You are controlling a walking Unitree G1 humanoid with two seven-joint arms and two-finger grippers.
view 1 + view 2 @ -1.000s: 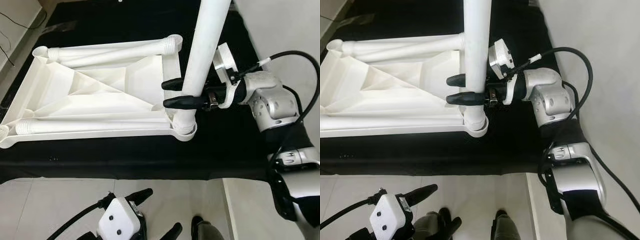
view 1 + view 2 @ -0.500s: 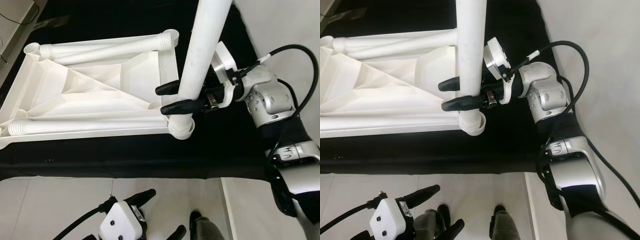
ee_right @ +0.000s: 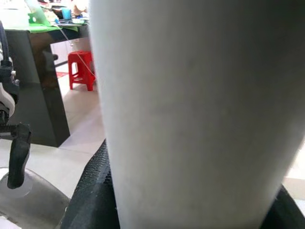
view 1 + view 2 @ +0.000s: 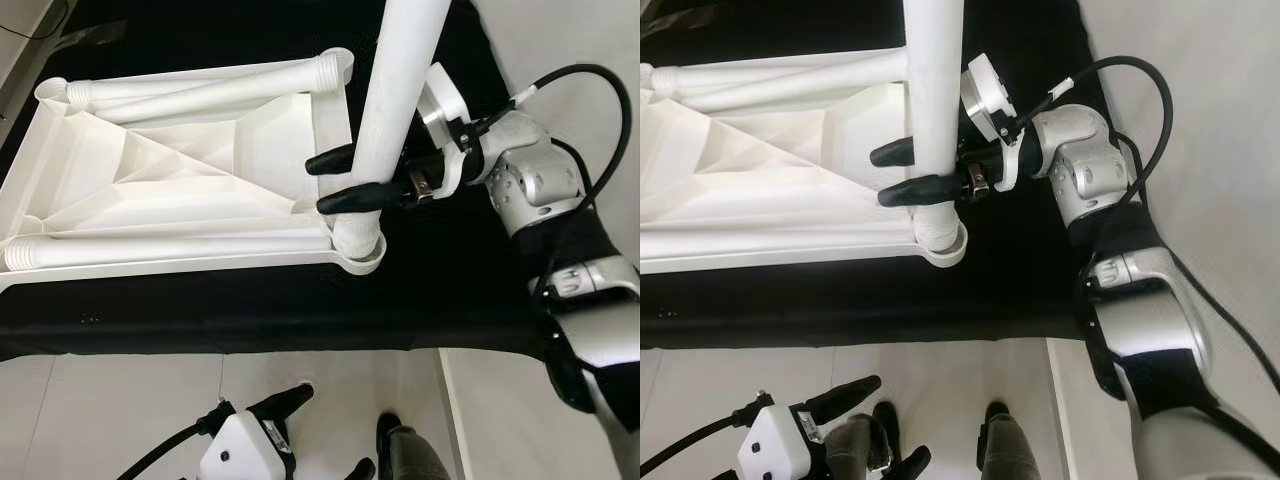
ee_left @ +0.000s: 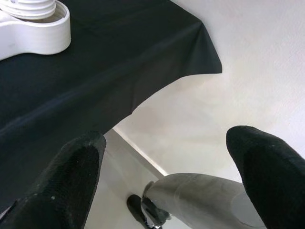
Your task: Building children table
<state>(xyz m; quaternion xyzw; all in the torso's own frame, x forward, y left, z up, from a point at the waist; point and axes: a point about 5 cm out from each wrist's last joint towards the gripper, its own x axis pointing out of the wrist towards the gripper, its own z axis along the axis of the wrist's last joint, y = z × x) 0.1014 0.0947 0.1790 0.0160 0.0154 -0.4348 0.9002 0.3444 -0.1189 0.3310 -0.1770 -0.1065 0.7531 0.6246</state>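
White table leg (image 4: 400, 110) clamped upright by right gripper (image 4: 345, 180), foot seated in corner socket (image 4: 362, 256) of upturned tabletop (image 4: 180, 190). Leg best kept vertical while pressed or twisted home. Left gripper (image 4: 285, 430) spread apart, idle below.

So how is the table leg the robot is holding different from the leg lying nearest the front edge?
The held leg stands upright in the corner socket, pinched by the right gripper. The lying leg rests flat inside the upturned tabletop, and nothing grips it. Its ridged end shows; the held leg's ridged end sits in the socket. Both are white plastic tubes.
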